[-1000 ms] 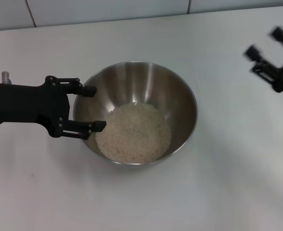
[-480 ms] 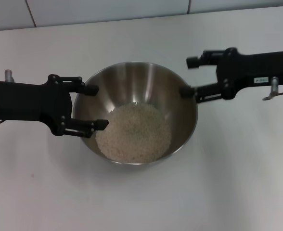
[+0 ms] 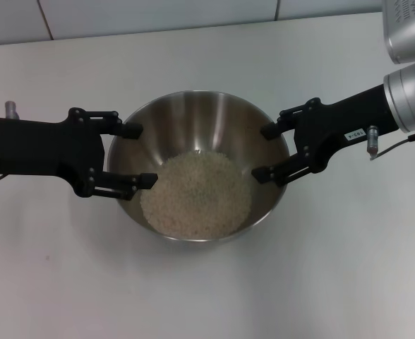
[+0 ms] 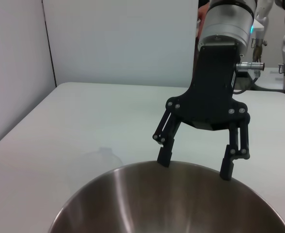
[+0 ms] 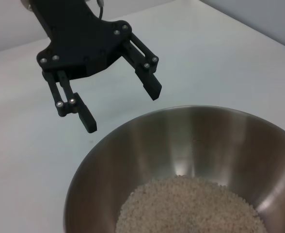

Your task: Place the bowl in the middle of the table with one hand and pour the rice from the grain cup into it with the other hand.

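Two grippers flank bowl (image 3: pixel 200 166) | left gripper (image 3: pixel 135 155) spread wide, at left rim | right gripper (image 3: pixel 265 152) spread wide, at right rim | rice (image 3: pixel 195 194) inside bowl

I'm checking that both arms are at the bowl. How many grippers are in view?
2. The left gripper is open at the bowl's left rim; the right gripper is open at its right rim. None seems hidden.

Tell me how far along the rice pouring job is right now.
Not yet started, it seems: the rice lies heaped in the bowl, which sits mid-table. In hand: nothing; the left gripper and right gripper are open at opposite sides of the rim. The grain cup isn't visible. Grasping the bowl and pouring look still ahead.
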Controlling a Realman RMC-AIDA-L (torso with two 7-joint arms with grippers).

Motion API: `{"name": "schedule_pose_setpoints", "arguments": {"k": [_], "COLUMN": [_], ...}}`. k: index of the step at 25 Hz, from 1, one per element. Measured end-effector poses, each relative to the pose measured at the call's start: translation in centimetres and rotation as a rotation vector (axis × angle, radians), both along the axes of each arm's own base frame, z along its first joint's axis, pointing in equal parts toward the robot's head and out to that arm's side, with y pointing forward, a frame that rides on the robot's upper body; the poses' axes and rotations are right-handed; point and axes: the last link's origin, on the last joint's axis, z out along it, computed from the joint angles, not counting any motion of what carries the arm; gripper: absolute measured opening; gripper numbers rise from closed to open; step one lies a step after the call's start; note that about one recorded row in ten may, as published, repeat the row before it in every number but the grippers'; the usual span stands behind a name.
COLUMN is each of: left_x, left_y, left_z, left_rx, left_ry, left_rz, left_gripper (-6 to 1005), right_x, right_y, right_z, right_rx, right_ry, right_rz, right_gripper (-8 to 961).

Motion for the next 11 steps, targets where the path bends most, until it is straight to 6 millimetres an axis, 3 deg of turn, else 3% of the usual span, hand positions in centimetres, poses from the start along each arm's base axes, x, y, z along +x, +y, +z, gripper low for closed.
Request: {"name": "schedule_pose_setpoints", "arguments": {"k": [11], "left_x": [-0.11], "left_y": [-0.09], "left_z": [-0.15], "left_rx": [-0.007], "left_ry": [0.010], "left_rz": [0.001], "left_gripper": [815], "right_x": [0.05], "right_y": [0.17], "right_z": [0.04], "right_rx": [0.015], "right_ry": [-0.001], "right_rz": [-0.011], "right_gripper": [847]}}
